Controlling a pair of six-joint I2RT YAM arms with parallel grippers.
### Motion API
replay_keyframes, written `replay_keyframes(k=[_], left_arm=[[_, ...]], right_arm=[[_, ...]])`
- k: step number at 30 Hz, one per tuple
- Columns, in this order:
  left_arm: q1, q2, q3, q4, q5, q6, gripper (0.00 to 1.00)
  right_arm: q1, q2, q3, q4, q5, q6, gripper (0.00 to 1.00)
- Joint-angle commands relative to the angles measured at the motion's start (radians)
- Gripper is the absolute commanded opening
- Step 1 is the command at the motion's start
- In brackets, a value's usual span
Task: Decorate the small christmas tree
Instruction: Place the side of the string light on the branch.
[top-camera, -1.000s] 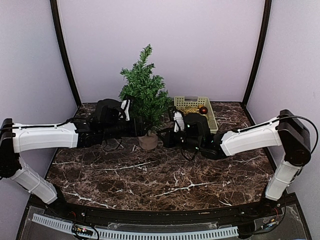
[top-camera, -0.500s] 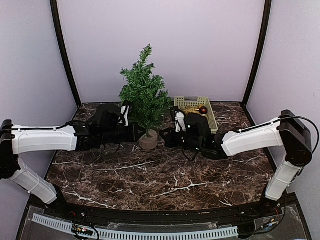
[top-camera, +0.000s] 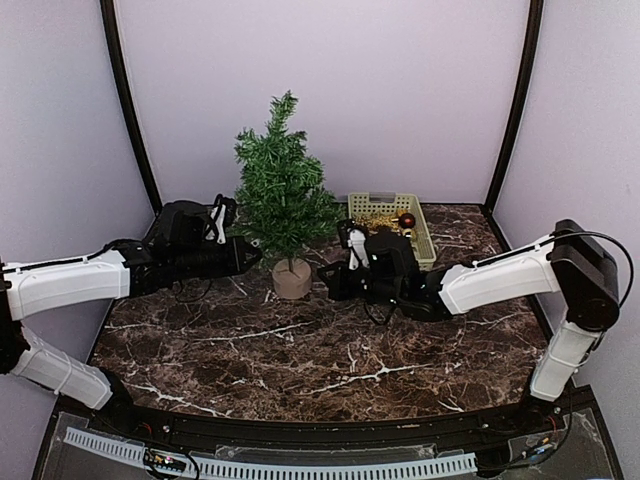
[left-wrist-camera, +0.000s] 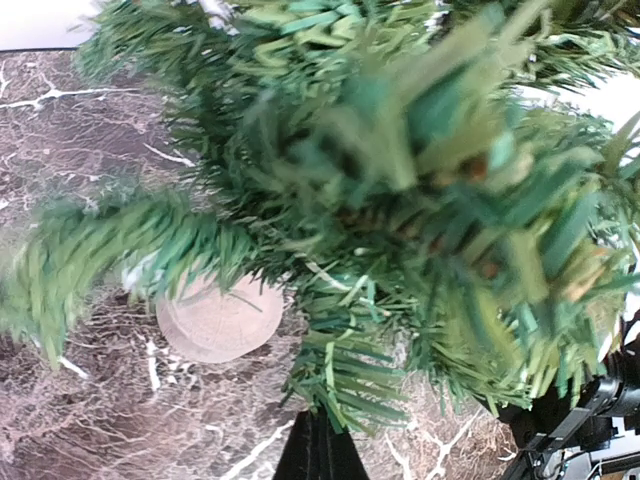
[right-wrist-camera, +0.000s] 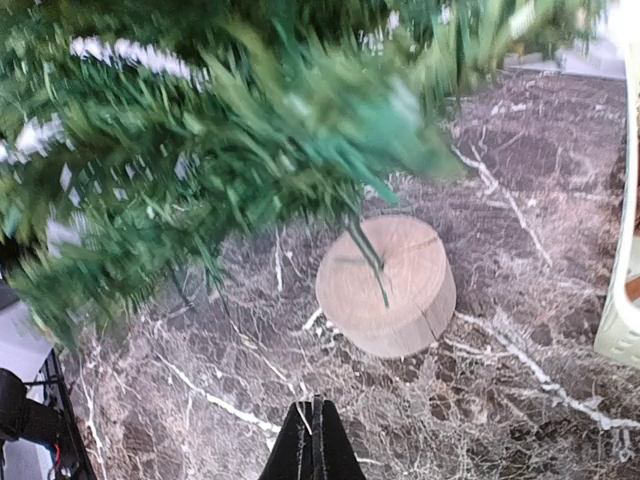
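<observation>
The dark brown marble-patterned table (top-camera: 300, 360) is carrying everything. The small dark-green bristly christmas tree (top-camera: 280, 195) is standing upright toward the table's back edge in its round tan stump-like base (top-camera: 292, 281). Just right of it, the cream slotted plastic basket (top-camera: 428, 243) is holding a red ball ornament (top-camera: 407, 220) and some gold bits.

Both arms are reaching in low. The left gripper (top-camera: 250, 256) is poking in at the lowest left branches with its fingers pressed together and the tip of a low branch pinched between them. The right gripper (top-camera: 330, 284) is pointing at the base from the basket side, fingers likewise together but empty.

To my eye nothing is hanging on the tree yet, so the job is barely starting. I'd be swinging the right gripper to the basket, spreading its fingers over the red ball and lifting gently. The left one should be easing clear of the needles, since a snagged branch could tip that light tree.
</observation>
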Motion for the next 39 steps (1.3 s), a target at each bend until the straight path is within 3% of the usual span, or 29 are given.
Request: replay_keyframes(k=[1,6,8,11,13,16,23,27,31,39], left_arm=[[0.038,-0.034,0.002,-0.016,0.049,0.092,0.0],[0.058,-0.041,0.038,-0.08,0.015,0.181,0.02],[0.06,-0.048,0.046,-0.084,0.016,0.216,0.14],[0.061,-0.068,0.068,-0.126,0.019,0.276,0.46],[0.061,-0.1,0.079,-0.15,0.018,0.302,0.59],[0.059,-0.159,0.079,-0.171,0.033,0.308,0.7],[-0.029,-0.223,0.097,-0.173,0.039,0.222,0.73],[-0.139,-0.17,0.126,-0.133,0.014,0.182,0.64],[-0.157,-0.115,0.12,-0.098,-0.036,0.116,0.57],[-0.157,0.011,0.154,-0.103,-0.102,0.035,0.57]], right_arm=[[0.008,0.023,0.026,0.027,-0.011,0.001,0.0],[0.012,-0.027,0.022,-0.03,0.027,-0.039,0.0],[0.013,-0.042,0.023,-0.047,0.03,-0.059,0.0],[0.014,-0.05,0.035,-0.068,0.023,-0.071,0.0],[0.016,-0.05,0.041,-0.069,0.021,-0.072,0.0],[0.02,-0.047,0.043,-0.06,0.018,-0.071,0.0],[0.026,-0.041,0.049,-0.046,0.018,-0.069,0.0],[0.026,-0.044,0.052,-0.044,0.024,-0.069,0.0],[0.028,-0.05,0.048,-0.036,0.031,-0.064,0.0],[0.031,-0.057,0.043,-0.03,0.035,-0.063,0.0]])
